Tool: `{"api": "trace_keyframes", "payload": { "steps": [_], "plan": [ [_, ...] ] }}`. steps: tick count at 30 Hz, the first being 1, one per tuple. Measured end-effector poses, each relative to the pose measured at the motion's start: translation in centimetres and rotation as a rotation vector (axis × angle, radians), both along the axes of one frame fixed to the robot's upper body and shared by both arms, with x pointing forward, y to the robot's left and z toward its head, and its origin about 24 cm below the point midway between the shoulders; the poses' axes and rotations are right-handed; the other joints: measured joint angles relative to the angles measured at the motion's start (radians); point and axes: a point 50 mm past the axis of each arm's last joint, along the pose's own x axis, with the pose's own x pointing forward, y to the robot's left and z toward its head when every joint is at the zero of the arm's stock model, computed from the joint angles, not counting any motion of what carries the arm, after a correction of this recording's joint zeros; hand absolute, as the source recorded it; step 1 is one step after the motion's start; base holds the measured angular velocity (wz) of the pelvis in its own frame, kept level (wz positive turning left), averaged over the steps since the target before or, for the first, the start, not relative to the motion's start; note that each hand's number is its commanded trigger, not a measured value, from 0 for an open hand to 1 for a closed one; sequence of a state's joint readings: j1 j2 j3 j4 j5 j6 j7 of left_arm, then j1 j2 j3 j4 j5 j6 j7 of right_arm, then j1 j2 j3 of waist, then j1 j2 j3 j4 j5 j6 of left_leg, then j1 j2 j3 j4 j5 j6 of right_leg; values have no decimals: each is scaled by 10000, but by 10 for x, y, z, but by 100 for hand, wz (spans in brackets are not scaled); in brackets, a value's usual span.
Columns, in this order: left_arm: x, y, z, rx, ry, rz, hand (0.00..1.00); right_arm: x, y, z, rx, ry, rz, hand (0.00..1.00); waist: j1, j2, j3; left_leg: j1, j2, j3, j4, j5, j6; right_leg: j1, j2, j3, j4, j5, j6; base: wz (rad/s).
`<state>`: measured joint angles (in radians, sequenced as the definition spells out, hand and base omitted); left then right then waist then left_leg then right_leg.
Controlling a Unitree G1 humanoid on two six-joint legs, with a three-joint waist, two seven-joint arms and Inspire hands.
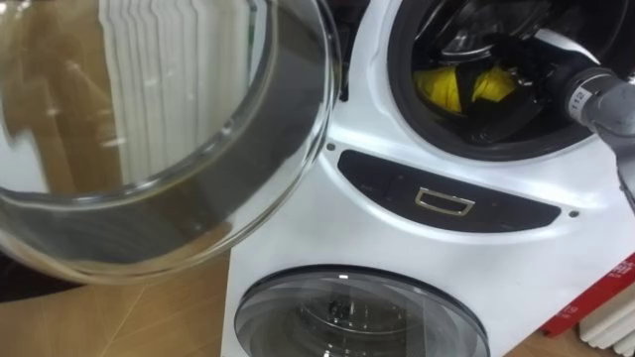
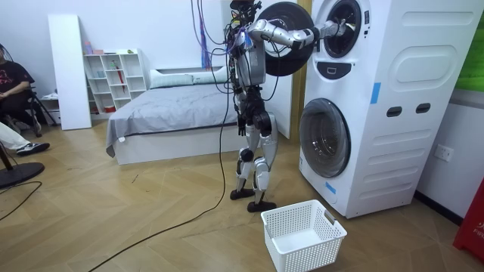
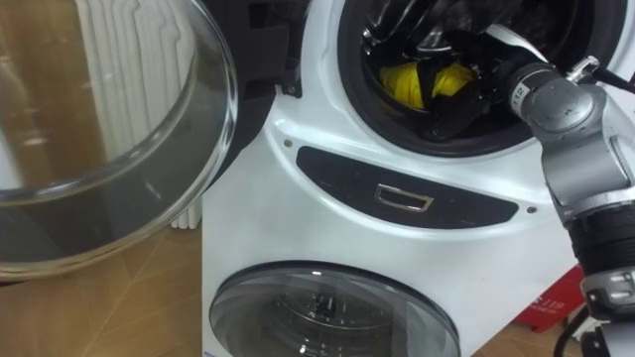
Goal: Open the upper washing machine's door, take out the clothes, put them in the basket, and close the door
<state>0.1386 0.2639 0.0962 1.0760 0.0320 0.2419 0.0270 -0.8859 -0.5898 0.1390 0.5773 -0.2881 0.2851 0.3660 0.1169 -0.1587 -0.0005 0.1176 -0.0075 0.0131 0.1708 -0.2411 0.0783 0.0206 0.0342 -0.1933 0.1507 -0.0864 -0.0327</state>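
Note:
A yellow cloth (image 1: 458,87) lies inside the dark upper drum (image 1: 466,129) of the white washing machine (image 1: 397,238). My right hand (image 1: 508,99) reaches into that drum from the right, dark against the drum, right beside the yellow cloth (image 3: 412,81) and partly over it. How its fingers stand in the shadow is unclear. In the room view I stand facing the machine (image 2: 378,106) with my right arm stretched up to the upper opening (image 2: 338,29). My left hand (image 2: 241,115) hangs low by my side.
The round glass door (image 1: 149,129) of the upper drum hangs wide open on my left. Below is a second, shut drum door (image 1: 347,317). A white laundry basket (image 2: 302,236) sits on the floor by my feet. A bed (image 2: 174,106) and a seated person (image 2: 13,98) are behind.

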Motion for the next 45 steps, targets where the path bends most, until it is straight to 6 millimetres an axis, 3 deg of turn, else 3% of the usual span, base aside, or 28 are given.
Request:
{"api": "trace_keyframes", "payload": {
  "steps": [6,7,8,9,17,22,25,30,41,43,44,45],
  "plan": [
    [12,0,1,-44,-11,2,0,0,-5,-4,594,952,236,0,0,16,11,34,2,-23,-22,0,0,54,2,-14,-18,0,0,0],
    [12,0,1,-134,46,22,0,0,-5,-5,622,1138,336,26,5,42,30,130,11,-18,-19,0,-1,124,12,-15,-22,0,0,0],
    [12,0,1,-177,77,28,0,-1,-5,-6,635,1255,372,82,4,51,31,167,15,-19,-25,0,-1,161,16,-20,-25,0,0,0],
    [12,0,1,-207,119,33,0,-2,-5,-7,665,1436,447,100,-11,54,31,182,22,-21,-34,-5,-8,185,22,-31,-23,0,0,0],
    [22,5,4,-261,237,61,0,-7,-14,-15,895,1644,268,100,86,73,40,237,19,-74,-77,-23,-20,333,22,-58,-155,1,1,4],
    [28,3,4,-422,34,184,0,-14,-21,-17,406,737,-378,100,171,395,69,249,64,-213,-63,-21,-22,346,57,-23,-169,0,0,8],
    [33,3,5,-455,-101,282,0,-18,-21,-20,231,432,-309,100,166,486,22,304,83,-199,-40,-19,-23,410,54,13,-173,-3,1,0],
    [52,1,8,-537,-619,264,0,-20,-26,-24,1,206,-652,100,236,497,17,355,93,-183,-20,-17,-26,483,106,221,-191,-15,14,5],
    [69,0,12,-662,-1163,424,0,-25,-18,-22,-191,-281,-321,100,236,453,-32,513,104,-153,-31,-16,-28,498,151,333,-152,-14,13,-7],
    [69,1,12,-646,-1203,402,0,-26,-12,-17,-249,-505,-114,100,263,481,-56,536,115,110,24,-15,-30,497,179,485,-160,-11,9,-25],
    [68,1,12,-632,-1147,373,0,-25,-6,-16,-197,-604,69,100,267,466,-48,439,89,331,342,-47,-87,567,41,591,-187,12,-16,-24],
    [67,1,11,-630,-1095,279,0,-24,-3,-16,-190,-645,131,100,256,417,-7,190,54,447,922,-123,-271,651,-71,833,-234,26,-32,-12]
  ]
}}
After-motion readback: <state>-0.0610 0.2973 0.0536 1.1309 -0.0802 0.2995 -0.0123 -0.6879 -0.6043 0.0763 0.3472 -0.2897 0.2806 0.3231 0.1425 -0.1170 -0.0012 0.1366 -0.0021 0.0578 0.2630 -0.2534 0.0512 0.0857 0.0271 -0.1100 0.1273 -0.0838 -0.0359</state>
